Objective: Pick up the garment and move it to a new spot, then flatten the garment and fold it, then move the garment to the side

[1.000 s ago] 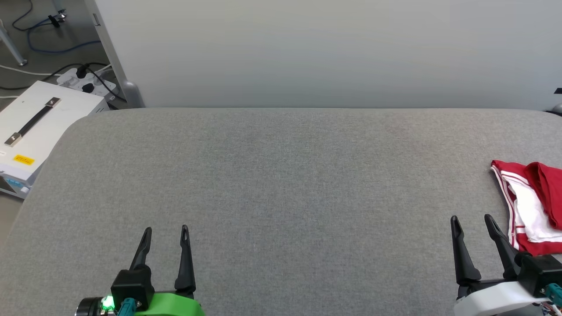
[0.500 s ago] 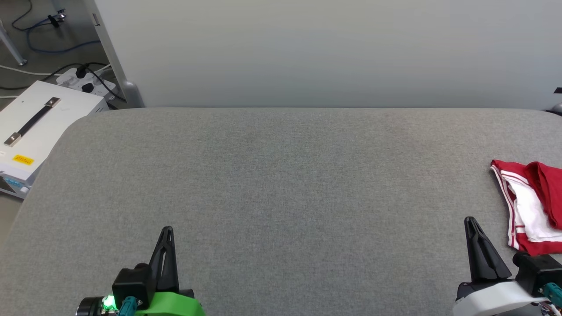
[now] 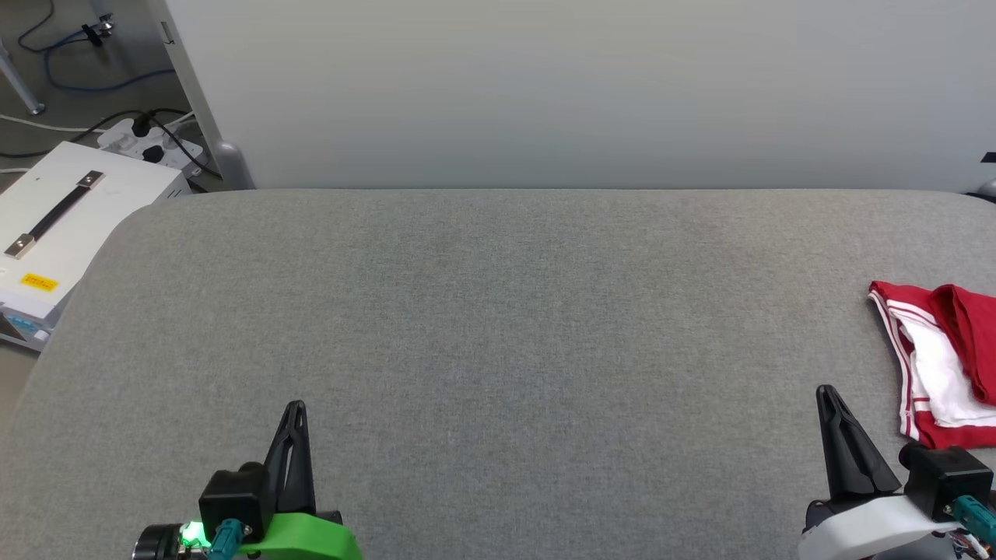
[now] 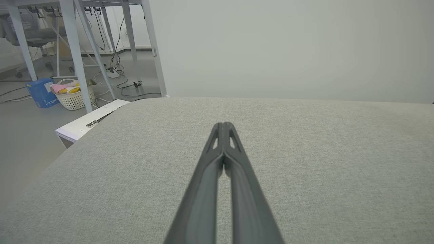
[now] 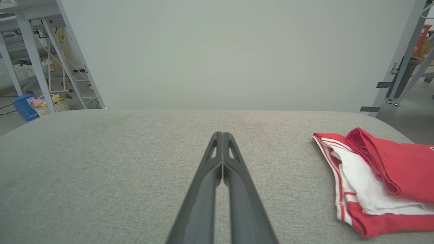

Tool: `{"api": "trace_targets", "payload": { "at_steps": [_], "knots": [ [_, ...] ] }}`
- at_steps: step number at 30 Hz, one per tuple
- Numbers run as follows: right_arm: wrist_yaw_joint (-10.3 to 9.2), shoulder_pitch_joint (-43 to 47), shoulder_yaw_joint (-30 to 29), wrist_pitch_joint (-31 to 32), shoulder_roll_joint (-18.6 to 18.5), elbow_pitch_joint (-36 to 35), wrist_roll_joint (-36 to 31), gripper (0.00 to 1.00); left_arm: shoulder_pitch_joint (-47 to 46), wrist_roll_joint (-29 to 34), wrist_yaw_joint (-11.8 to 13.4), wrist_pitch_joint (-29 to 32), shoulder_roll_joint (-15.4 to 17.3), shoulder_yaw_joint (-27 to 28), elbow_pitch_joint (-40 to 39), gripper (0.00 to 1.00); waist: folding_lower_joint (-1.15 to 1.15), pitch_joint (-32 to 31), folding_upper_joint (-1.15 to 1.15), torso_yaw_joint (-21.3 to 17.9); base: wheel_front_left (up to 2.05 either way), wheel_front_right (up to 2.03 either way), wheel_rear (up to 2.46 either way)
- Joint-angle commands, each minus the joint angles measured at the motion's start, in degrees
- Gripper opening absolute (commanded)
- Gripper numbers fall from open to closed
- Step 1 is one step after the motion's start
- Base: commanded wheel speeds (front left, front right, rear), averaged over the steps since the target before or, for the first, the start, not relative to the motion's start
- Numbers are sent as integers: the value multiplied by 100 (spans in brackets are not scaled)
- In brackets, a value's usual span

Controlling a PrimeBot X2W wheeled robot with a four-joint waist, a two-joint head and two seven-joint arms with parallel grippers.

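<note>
- While both sets of jaws stood apart a second ago, they are now pressed together tip to tip, with nothing between them. In the left wrist view the two dark fingers (image 4: 206,189) meet over bare grey cloth, and the right wrist view shows the same.
- The left jaws sit at the lower left of the head view and the right jaws at the lower right. Both point away from the robot over the bench (image 3: 498,311).
- The garment (image 3: 938,365) lies at the right end of the bench, near the right jaws and to their right, with grey cloth showing between the two. It has not shifted during that second.
- It lies in a loose, layered bundle. Red body cloth is rolled over on top, and a white sleeve with red-and-white striped trim sits beneath it. Its right part runs off the edge of the head view, so the whole outline cannot be judged. No lettering shows.
- Closing on air has moved nothing of the task, so the garment lies just as it did.
- As it lies, the scene fits two stages. The shirt could be waiting at the bench's end to be lifted, or it could have been put aside after folding. The rumpled top layer leans slightly toward the former, but this does not settle it.
- Off the bench to the left stands a white box (image 3: 70,225) with a dark handle.
</note>
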Motion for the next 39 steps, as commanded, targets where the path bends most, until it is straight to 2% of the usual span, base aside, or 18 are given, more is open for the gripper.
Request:
{"api": "trace_targets", "payload": {
  "at_steps": [1, 39],
  "knots": [
    [-1, -91, 17, 42, 16, -46, -51, 0, -94, 57, -32, 31, -20, 28, -30, 0, 0, 2, 0, -1, 0, 0, 0],
    [-2, -260, 50, 482, 119, -140, -391, 0, -276, 224, -82, 467, -54, 123, -126, 0, 0, 60, 0, -34, 0, 0, 0]
  ]
}}
